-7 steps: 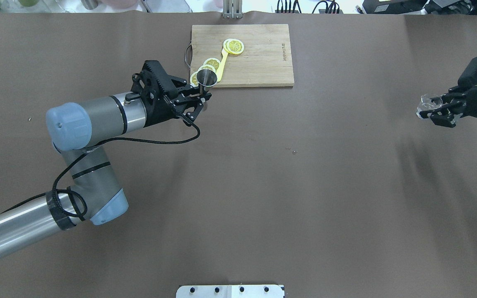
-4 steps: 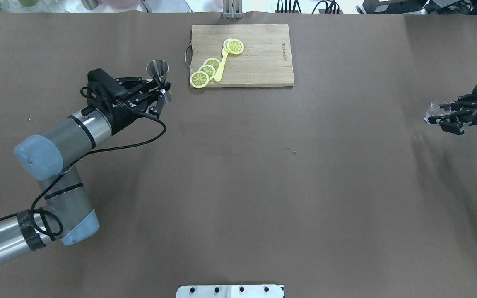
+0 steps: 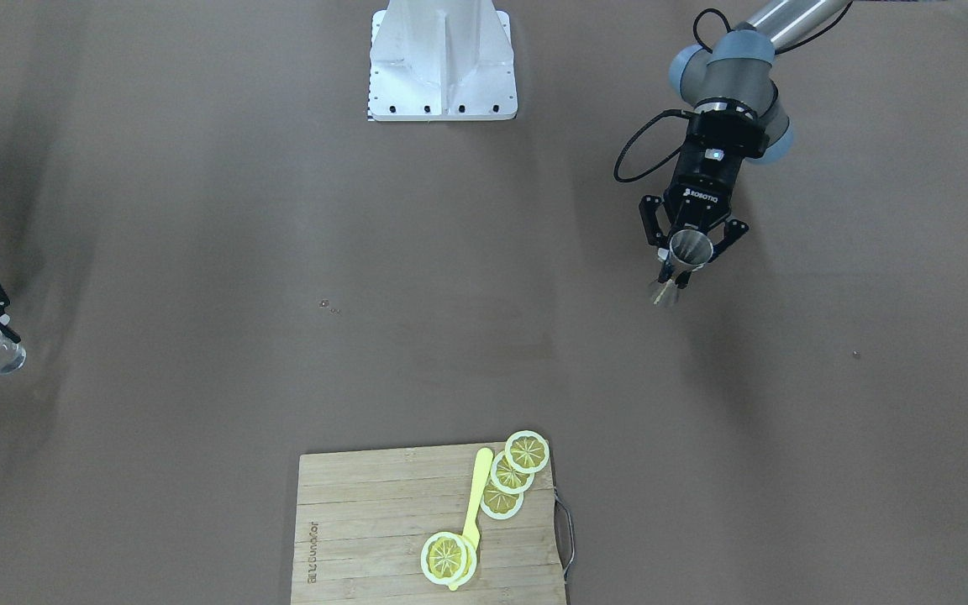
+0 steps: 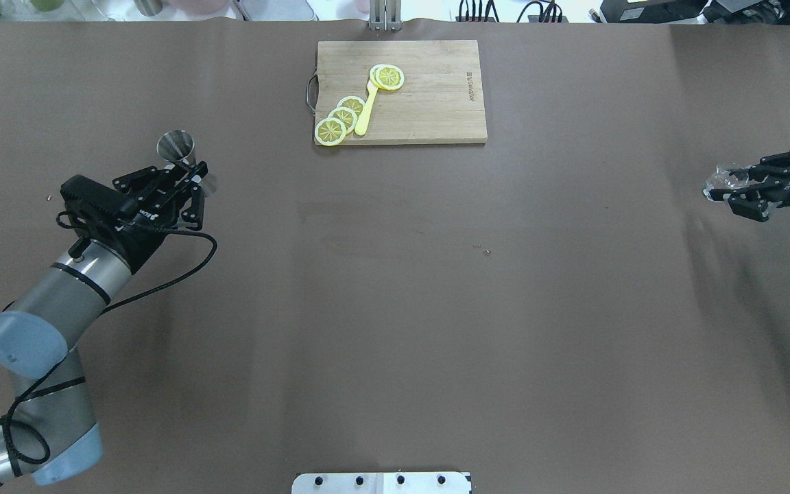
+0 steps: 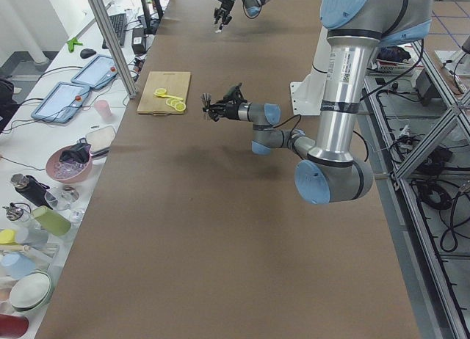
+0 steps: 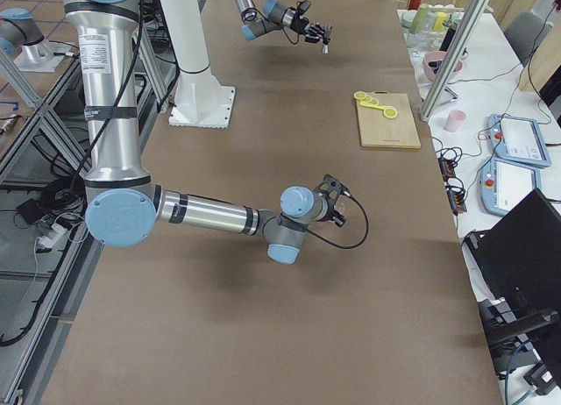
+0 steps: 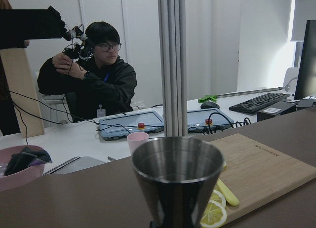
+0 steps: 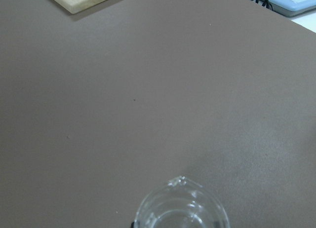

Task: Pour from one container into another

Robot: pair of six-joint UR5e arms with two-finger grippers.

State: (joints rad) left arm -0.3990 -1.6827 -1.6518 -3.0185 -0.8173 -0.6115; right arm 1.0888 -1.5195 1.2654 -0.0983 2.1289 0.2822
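Brown-covered table (image 4: pixel 395 309) is filling both fixed views. The left arm (image 4: pixel 59 302) is reaching in on the robot's left side, and the right arm (image 6: pixel 202 214) is working at the far right edge, well apart from it.

The wooden cutting board (image 4: pixel 429 103) is lying at the table's far edge, mid-width. It is carrying lemon slices (image 4: pixel 340 122) and a yellow spoon (image 4: pixel 366 110).

The left wrist view is showing what the fixed views are not: the jigger (image 7: pixel 177 183) is standing upright with its mouth open to the camera. Contents cannot be told. An operator (image 7: pixel 98 75) is sitting beyond the table.

The right wrist view is showing the spout on the glass cup (image 8: pixel 180 213) and bare table beneath it, but no fingers.

The left gripper (image 4: pixel 193 180) is pinching the steel jigger at its narrow waist, fingers drawn in tight, above the table and left of the board.

The right gripper (image 4: pixel 738 189) is clamping the glass cup between its fingers. In the front-facing view the fingers are sitting on either side of the cup's round rim.
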